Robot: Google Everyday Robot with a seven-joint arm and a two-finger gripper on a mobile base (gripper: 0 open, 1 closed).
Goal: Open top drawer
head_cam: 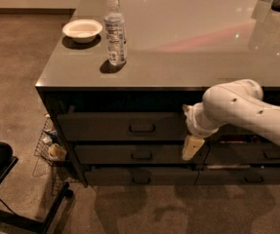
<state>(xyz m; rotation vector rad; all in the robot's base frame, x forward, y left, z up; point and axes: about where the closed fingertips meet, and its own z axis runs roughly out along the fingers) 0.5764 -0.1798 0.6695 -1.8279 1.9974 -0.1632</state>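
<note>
Counter (188,48): gripper (192,147) beside top drawer (115,126)

one bowl (82,29), one bottle (115,33), one claw (192,147)

Setting: kitchen-type island, likely an office or lab break area. Evidence: glossy grey-topped bench (188,57) over stacked dark grey bar-handled drawers (125,126); shallow white bowl (82,29); clear plastic water bottle (115,30); bare concrete floor (12,82). Cream-coloured gripper (191,147) hangs before the drawer fronts.
</note>
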